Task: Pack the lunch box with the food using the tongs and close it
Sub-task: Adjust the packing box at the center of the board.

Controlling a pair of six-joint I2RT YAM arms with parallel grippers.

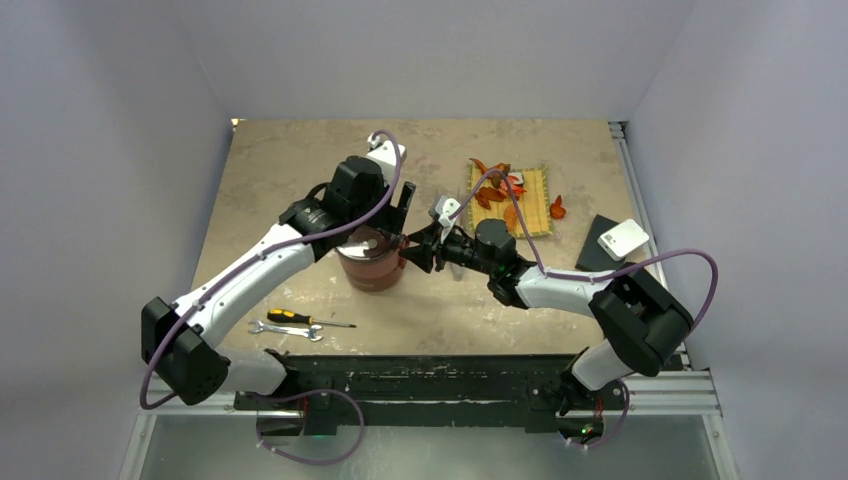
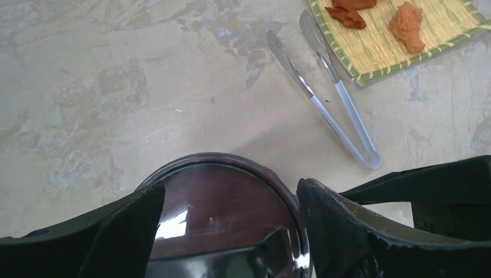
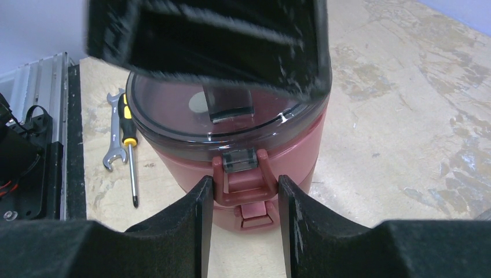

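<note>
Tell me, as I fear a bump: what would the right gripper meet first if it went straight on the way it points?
The lunch box: the right gripper seems clamped on its red side clasp, so contact looks made.

From above, we find the lunch box [image 1: 378,276] largely covered by the left gripper [image 2: 230,188] and its arm. The food [image 1: 492,196] on the mat [image 1: 538,200] is too small to sort by kind. In the left wrist view, the bottom edge cuts off the lid [image 2: 220,197] and the top edge cuts off the mat. In the right wrist view, the left gripper is a blurred dark block hiding the lid's far rim. The dark lid conceals the contents.
</note>
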